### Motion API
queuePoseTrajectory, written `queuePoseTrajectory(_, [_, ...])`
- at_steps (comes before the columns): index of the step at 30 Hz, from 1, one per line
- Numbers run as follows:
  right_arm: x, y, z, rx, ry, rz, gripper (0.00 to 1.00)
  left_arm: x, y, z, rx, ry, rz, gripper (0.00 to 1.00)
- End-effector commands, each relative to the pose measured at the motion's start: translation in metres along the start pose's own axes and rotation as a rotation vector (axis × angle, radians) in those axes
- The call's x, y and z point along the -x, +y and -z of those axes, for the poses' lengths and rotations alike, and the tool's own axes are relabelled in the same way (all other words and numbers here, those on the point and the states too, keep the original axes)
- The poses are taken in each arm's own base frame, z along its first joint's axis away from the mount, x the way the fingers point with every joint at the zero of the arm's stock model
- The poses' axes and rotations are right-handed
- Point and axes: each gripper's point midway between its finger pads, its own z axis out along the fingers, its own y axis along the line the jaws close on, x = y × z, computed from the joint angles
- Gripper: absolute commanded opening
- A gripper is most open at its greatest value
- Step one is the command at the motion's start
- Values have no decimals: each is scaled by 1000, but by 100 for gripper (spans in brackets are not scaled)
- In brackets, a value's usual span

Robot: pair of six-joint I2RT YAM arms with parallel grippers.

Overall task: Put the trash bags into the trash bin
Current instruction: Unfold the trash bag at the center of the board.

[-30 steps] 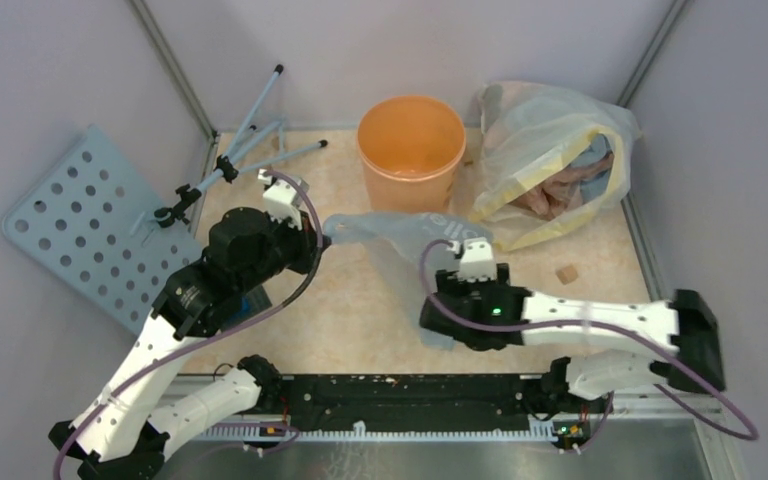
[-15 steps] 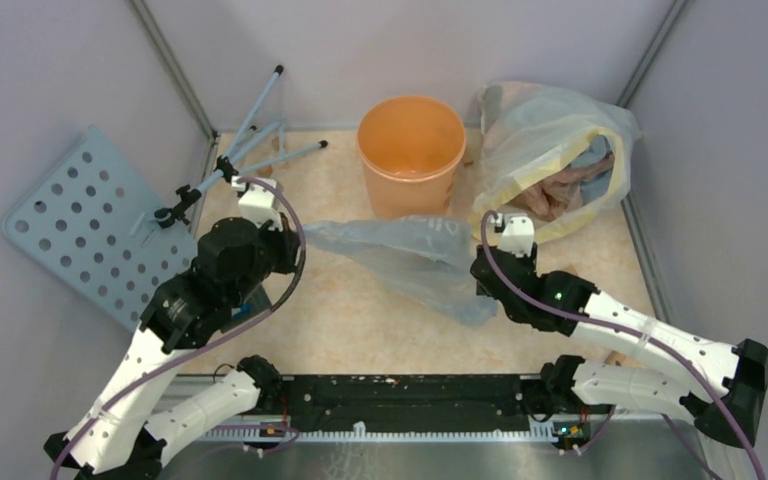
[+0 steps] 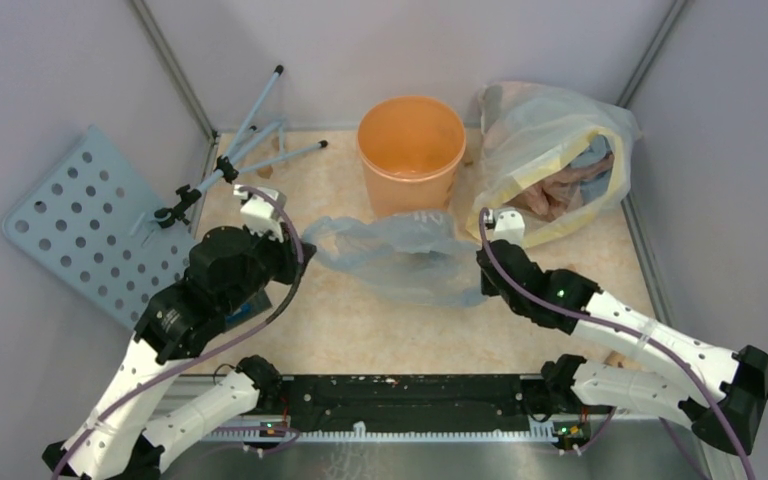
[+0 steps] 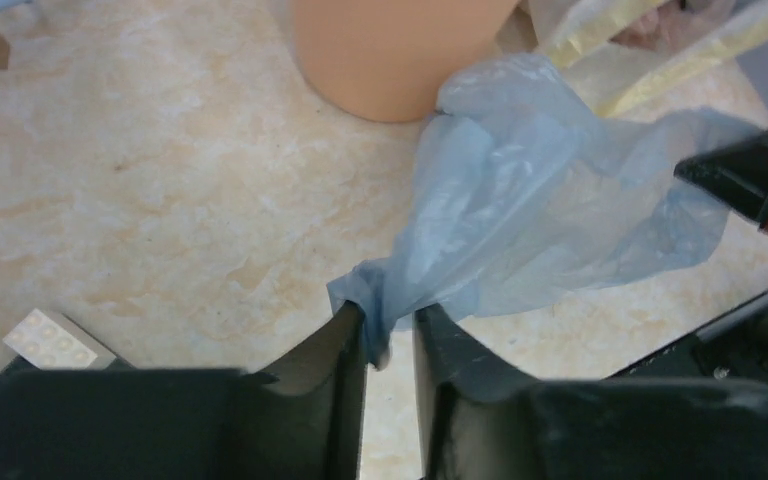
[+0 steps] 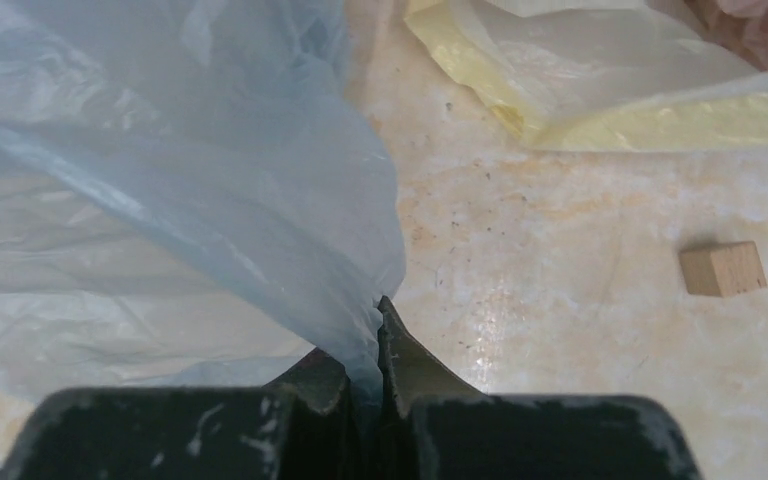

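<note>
Grey-blue bag [image 3: 400, 255] hangs pinched in the right gripper, the left [image 4: 390, 330] one letting go; next, lift it over the orange bin [image 3: 411, 150].

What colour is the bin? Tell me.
Orange. The bin shows best in the top view, plain with no pattern.

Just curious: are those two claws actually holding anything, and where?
Only the right one pinches the thin grey-blue plastic trash bag: left gripper is letting go of its bunched left end, right gripper holds its right edge.
</note>
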Motion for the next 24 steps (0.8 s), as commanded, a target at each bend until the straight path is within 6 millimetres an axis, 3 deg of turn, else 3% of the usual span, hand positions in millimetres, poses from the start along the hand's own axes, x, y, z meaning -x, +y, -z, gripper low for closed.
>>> queuePoseTrajectory(1, [39,35,11,165,-65,-5,0,-7,-26,-7,-136,43,0,44])
queuePoseTrajectory(3, [43,40,11,180,-60,6,0,-8,-18,-6,-93,48,-1,61])
queuePoseTrajectory(8, [56,55,14,231,-64,-2,0,19,13,20,64,-91,44,84])
queuePoseTrajectory(11, [72,67,21,278,-86,-24,0,42,15,40,58,-206,67,87])
queuePoseTrajectory(16, [98,84,31,329,-87,-28,0,65,-5,59,-89,-353,30,83])
queuePoseTrajectory(18, [106,88,34,339,-92,-25,0,74,-16,62,-151,-406,1,70])
queuePoseTrajectory(21, [115,93,36,352,-105,-21,0,68,-50,54,-337,-396,-89,16])
queuePoseTrajectory(22, [116,94,36,355,-107,-20,0,62,-63,49,-403,-365,-115,4])
queuePoseTrajectory(24, [119,98,36,365,-105,-16,0,49,-82,35,-505,-297,-140,0])
